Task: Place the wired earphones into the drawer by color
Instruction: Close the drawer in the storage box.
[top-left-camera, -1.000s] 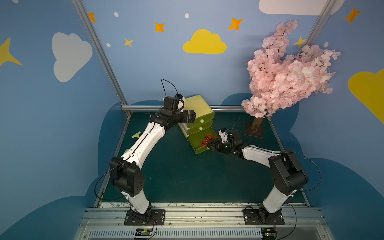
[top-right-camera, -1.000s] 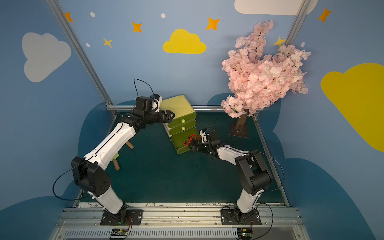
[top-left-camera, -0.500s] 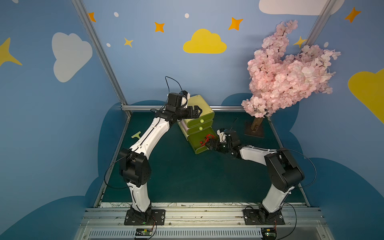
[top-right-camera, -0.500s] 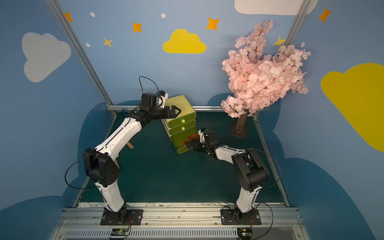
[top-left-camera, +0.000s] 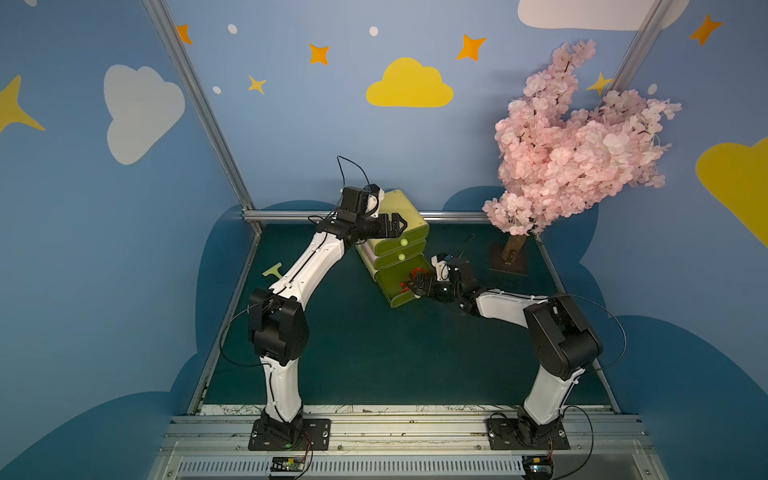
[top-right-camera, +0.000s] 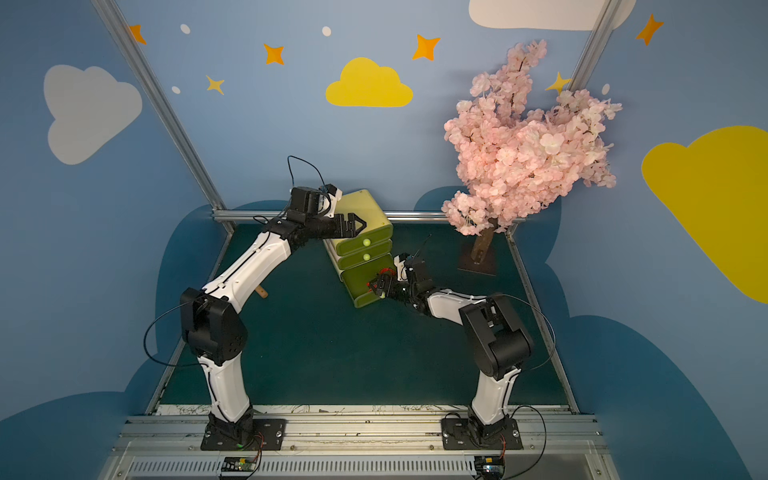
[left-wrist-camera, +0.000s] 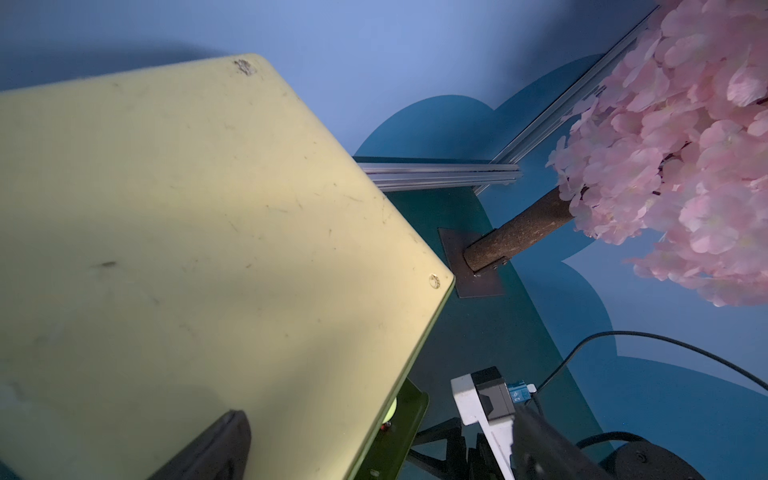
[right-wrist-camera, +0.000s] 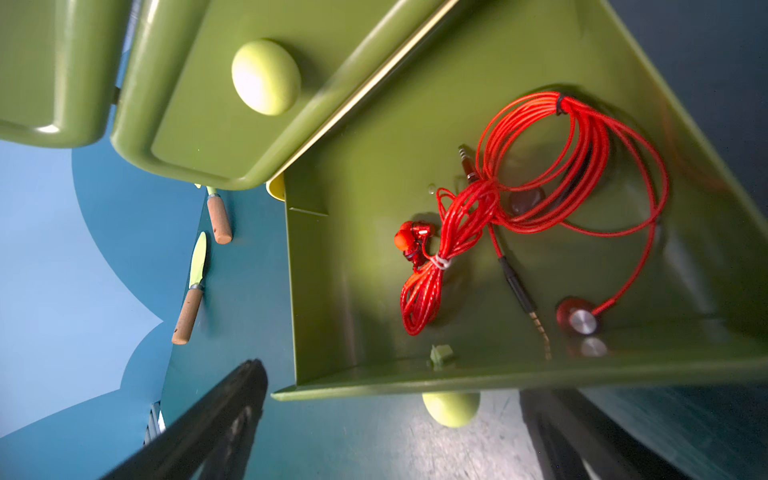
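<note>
You are looking at two red earphones (right-wrist-camera: 540, 174) lying in the open bottom drawer (right-wrist-camera: 332, 270). The right gripper (right-wrist-camera: 395, 390) is hovering, jaws spread either side of its knob (right-wrist-camera: 451, 409). The left gripper (top-left-camera: 396, 225) is gaping over the cabinet (top-left-camera: 405, 208), whose shut upper drawers are hiding their contents.

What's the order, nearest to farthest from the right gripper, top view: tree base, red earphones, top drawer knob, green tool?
From the right gripper:
1. red earphones, in the open bottom drawer
2. top drawer knob, higher up
3. tree base, back right
4. green tool, far left, past the left arm
</note>
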